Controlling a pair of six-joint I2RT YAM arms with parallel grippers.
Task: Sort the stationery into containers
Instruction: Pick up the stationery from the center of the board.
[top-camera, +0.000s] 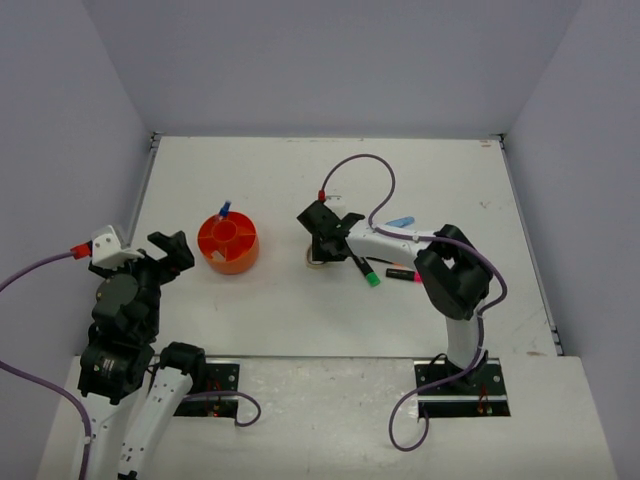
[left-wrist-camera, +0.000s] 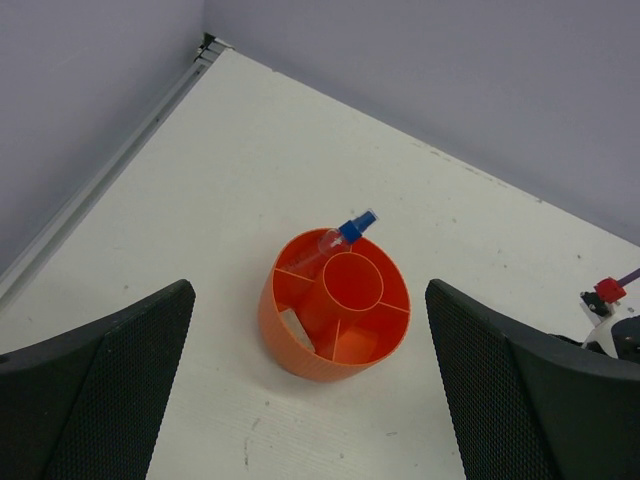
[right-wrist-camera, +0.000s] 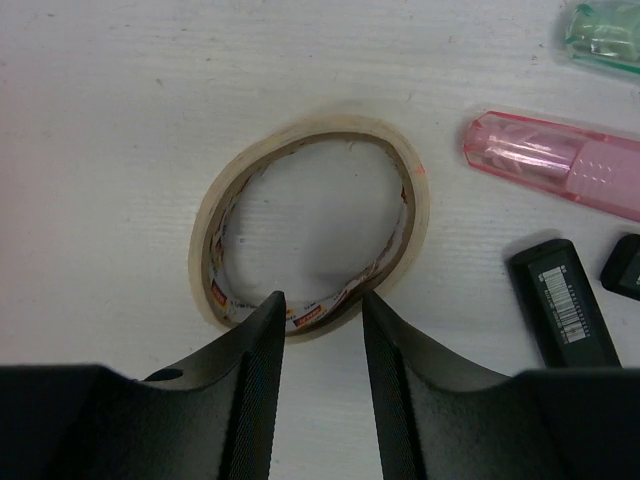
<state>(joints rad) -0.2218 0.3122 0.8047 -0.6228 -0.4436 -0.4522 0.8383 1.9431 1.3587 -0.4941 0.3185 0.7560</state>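
White table holds the tape ring flat near the pink highlighter, your right gripper has jaws narrowly parted over its near rim, and the left gripper waits wide open near the orange tub, so closing badly may flatten the ring or lose it.

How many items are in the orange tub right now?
2. The blue-capped bottle leans in the far-left compartment; a pale block sits in the near-left one. The near wall of the tub hides some compartment floor, so more may lie unseen.
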